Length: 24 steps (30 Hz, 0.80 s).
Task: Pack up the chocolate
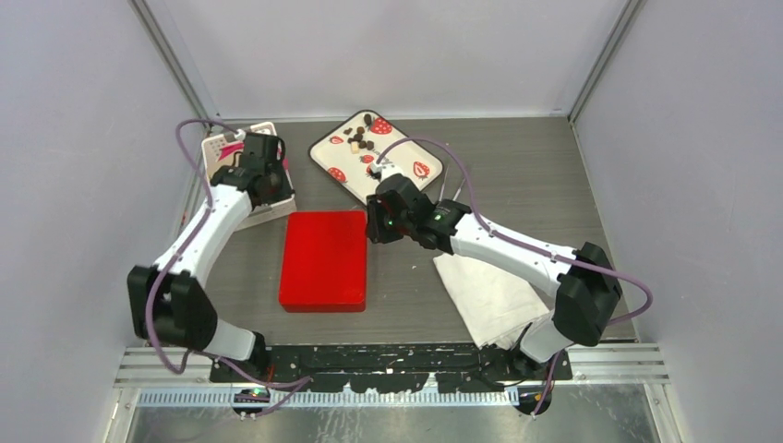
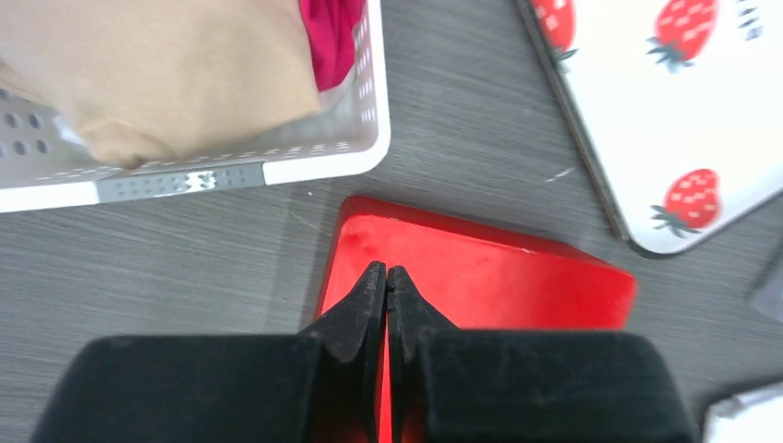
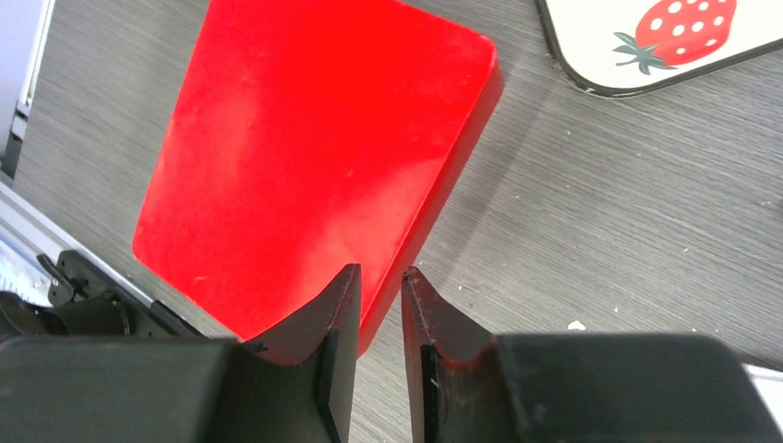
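The chocolate (image 1: 360, 138), several small dark pieces and a pale one, lies on a white strawberry-print tray (image 1: 413, 150) at the back of the table; no piece shows in either wrist view. A shut red box (image 1: 323, 258) lies flat in the middle. My left gripper (image 2: 386, 272) is shut and empty, hovering at the box's (image 2: 489, 277) far left corner, close to the basket. My right gripper (image 3: 380, 277) hangs over the box's (image 3: 314, 148) right edge, its jaws a narrow gap apart with nothing between them. From above it (image 1: 383, 220) sits just right of the box's far right corner.
A white perforated basket (image 2: 323, 166) holding a tan bag (image 2: 157, 74) and something magenta (image 2: 332, 37) stands at the back left. White folded paper (image 1: 489, 286) lies under the right arm. The tray's dark rim (image 3: 591, 88) is close behind my right gripper.
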Available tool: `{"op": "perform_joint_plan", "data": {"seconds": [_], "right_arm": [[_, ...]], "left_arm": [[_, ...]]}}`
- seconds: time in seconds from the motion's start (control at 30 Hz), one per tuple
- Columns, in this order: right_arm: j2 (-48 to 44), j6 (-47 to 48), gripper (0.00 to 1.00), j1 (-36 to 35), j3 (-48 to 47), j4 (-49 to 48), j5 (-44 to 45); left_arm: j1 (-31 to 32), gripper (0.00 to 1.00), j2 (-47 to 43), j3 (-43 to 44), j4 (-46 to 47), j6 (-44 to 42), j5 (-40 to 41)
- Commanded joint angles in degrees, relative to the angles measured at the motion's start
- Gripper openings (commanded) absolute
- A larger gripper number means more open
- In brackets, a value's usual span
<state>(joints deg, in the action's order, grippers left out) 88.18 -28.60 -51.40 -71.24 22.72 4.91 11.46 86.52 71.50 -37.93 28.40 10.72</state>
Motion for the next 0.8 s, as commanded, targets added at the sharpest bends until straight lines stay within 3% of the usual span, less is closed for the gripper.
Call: {"op": "perform_joint_plan", "data": {"seconds": [0.0, 0.17, 0.37, 0.53, 0.63, 0.77], "right_arm": [[-1.2, 3.5, 0.28, -3.7, -4.9, 2.1, 0.0], [4.2, 6.4, 0.15, -8.6, -10.1, 9.9, -7.5], [11.4, 6.3, 0.14, -13.5, -4.2, 9.1, -9.9], [14.3, 6.2, 0.1, -13.6, -3.8, 10.8, -8.9], [10.0, 7.3, 0.1, -13.5, -6.3, 11.1, -3.4], [3.9, 8.6, 0.12, -13.2, -12.8, 13.2, 9.4]], "left_arm": [[0.7, 0.05, -9.9, 1.1, -4.9, 0.9, -1.1], [0.8, 0.06, -18.1, -4.4, -11.5, 1.8, -3.1], [1.3, 0.07, -25.7, -15.9, -15.5, 6.8, -11.4], [1.5, 0.06, -25.2, -25.2, -13.8, 12.4, -18.1], [1.5, 0.06, -25.5, -24.6, -14.4, 12.5, -17.2], [1.5, 0.06, -25.7, -13.3, -19.5, 8.9, -12.7]]}}
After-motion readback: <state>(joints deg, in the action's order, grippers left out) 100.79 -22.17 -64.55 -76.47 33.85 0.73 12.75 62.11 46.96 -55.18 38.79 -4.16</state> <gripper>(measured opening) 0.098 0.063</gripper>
